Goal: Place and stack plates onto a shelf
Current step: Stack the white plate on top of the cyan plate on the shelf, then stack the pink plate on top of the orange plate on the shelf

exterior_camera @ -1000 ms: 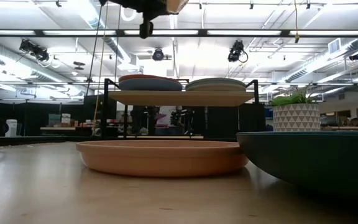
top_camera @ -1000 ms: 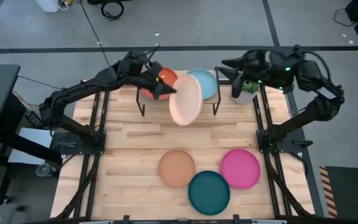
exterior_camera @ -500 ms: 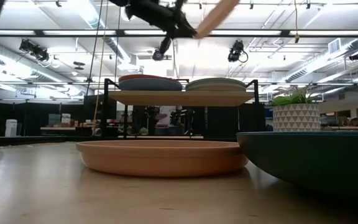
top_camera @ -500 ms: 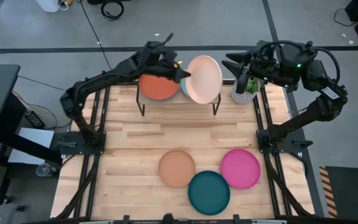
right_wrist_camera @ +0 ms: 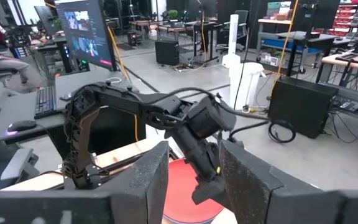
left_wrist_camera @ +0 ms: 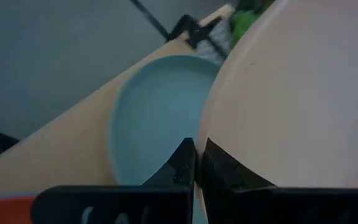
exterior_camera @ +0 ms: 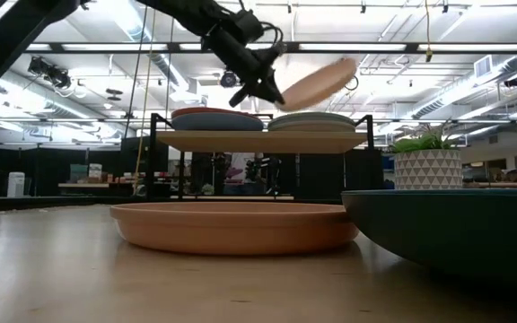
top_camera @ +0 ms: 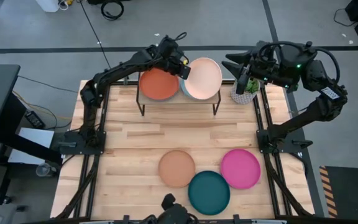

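Note:
My left gripper [top_camera: 182,67] is shut on the pale peach plate [top_camera: 204,79] and holds it above the right half of the shelf [exterior_camera: 258,141]. Under it lies the light teal plate [left_wrist_camera: 154,124] on a grey-white one [exterior_camera: 312,123]. On the shelf's left half, the orange-red plate [top_camera: 158,84] rests on the blue plate [exterior_camera: 214,121]. The tan plate [top_camera: 177,168], dark teal plate [top_camera: 209,191] and magenta plate [top_camera: 240,168] lie on the table's near part. My right gripper [right_wrist_camera: 194,152] is open and waits in the air near the table's far right corner. My left gripper pinches the peach plate's rim [left_wrist_camera: 213,140] between its two fingers, on the plate's left side. The fingers [exterior_camera: 263,85] reach it from the left, slanting down. The plate is lifted clear and tilted, its held side low and its right side [exterior_camera: 344,67] higher, above the teal plate.
A potted plant in a white patterned pot [top_camera: 244,93] stands just right of the shelf, below my right arm. Black frame rails run along the table's left and right sides. The wooden tabletop between the shelf and the three near plates [top_camera: 179,130] is bare.
My left gripper carried the peach plate from in front of the shelf toward the far edge and to the right, over the shelf's right half. The plate turned from a steep tilt to a shallower one and has come down toward the teal plate.

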